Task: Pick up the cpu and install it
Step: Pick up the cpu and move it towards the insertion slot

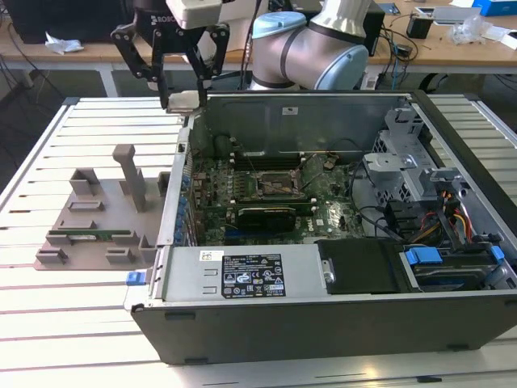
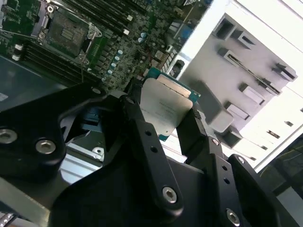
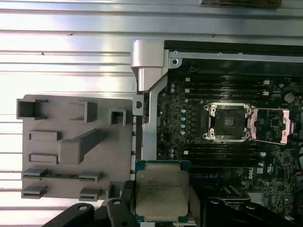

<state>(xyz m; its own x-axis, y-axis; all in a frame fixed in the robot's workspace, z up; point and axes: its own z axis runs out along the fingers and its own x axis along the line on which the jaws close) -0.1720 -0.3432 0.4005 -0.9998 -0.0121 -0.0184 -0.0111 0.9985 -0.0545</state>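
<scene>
A black two-fingered robot hand is closed on a small flat square cpu with a shiny silver-grey metal top. The cpu hangs above the wall of an open grey computer case, near a grey plastic fixture tray on the table.

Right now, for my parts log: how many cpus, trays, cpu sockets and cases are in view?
cpu: 1
tray: 1
cpu socket: 1
case: 1
Total: 4
</scene>
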